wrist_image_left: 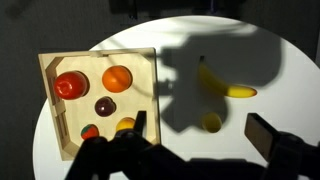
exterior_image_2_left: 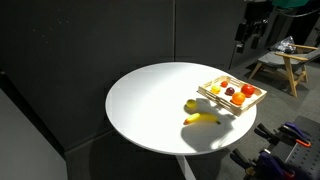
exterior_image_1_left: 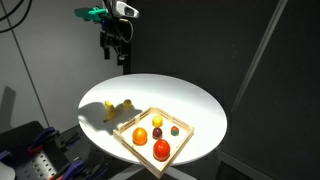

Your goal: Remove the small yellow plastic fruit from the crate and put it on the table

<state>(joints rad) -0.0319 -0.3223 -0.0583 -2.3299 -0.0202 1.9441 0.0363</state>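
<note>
The light wooden crate (wrist_image_left: 100, 53) lies on the round white table (wrist_image_left: 275, 70). The small yellow plastic fruit (wrist_image_left: 124, 126) sits in the crate at its near edge, partly hidden by a gripper finger; it also shows in an exterior view (exterior_image_1_left: 156, 121). My gripper (wrist_image_left: 203, 135) is open and empty, high above the table, and it shows in both exterior views (exterior_image_1_left: 115, 48) (exterior_image_2_left: 250, 35). The crate (exterior_image_1_left: 137, 150) (exterior_image_2_left: 218, 101) stands near the table's edge.
In the crate lie a red fruit (wrist_image_left: 70, 85), an orange fruit (wrist_image_left: 117, 78), a dark purple fruit (wrist_image_left: 105, 106) and a small red one (wrist_image_left: 90, 131). A yellow banana (wrist_image_left: 228, 89) and a tiny yellow round fruit (wrist_image_left: 210, 122) lie on the table beside the crate, in the gripper's shadow.
</note>
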